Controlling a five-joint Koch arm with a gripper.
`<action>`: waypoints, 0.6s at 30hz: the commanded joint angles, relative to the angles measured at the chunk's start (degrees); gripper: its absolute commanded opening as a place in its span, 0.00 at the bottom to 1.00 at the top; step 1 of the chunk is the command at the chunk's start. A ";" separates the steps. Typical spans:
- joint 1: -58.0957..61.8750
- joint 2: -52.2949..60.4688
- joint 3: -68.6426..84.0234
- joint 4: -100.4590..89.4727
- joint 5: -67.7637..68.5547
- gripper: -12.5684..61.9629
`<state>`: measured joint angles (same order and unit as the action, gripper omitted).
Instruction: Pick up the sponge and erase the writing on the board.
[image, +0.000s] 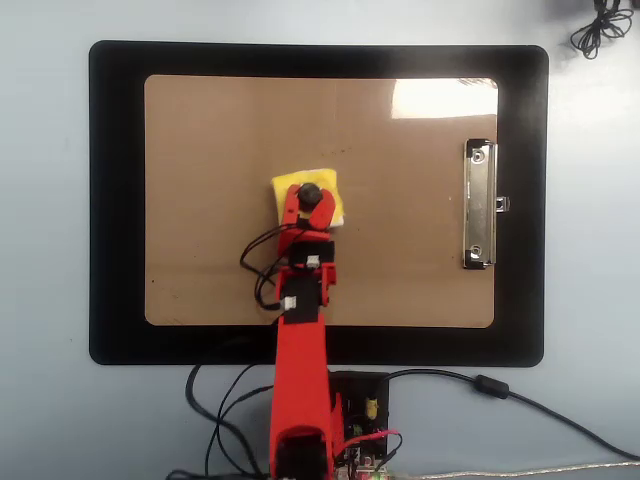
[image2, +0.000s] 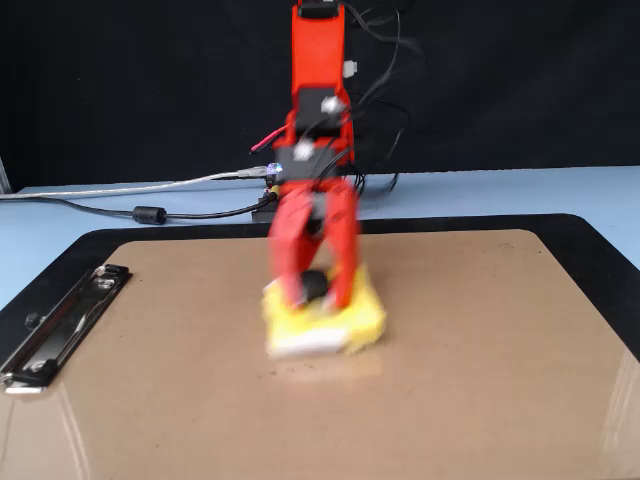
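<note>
I saw the end effector (image: 309, 196) clamped on the black knob of the sponge (image: 322, 183), which sat flat near the middle of the board (image: 215, 160). Bare board lay open above it and to both sides, the silver clip (image: 479, 204) well off at three o'clock. My arm (image: 300, 350) reached in from six o'clock, blurred in the fixed view.

My arm (image: 300, 380) is bright red with black cables. The sponge (image: 325, 185) at frame centre is yellow, white underneath (image2: 300, 345), with a black knob (image: 309, 193). The board (image: 220, 180) is plain tan-brown, its clip (image: 479, 205) at the right silver. The mat (image: 115, 200) is black, the table (image: 45, 240) pale blue-grey.
</note>
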<state>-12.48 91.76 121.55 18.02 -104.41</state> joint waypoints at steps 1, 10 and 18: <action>-5.01 7.91 3.34 8.09 -7.29 0.06; -6.33 2.55 3.16 4.31 -7.29 0.06; 2.02 -16.96 -15.91 0.35 -4.22 0.06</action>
<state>-11.07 73.39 103.89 17.31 -109.16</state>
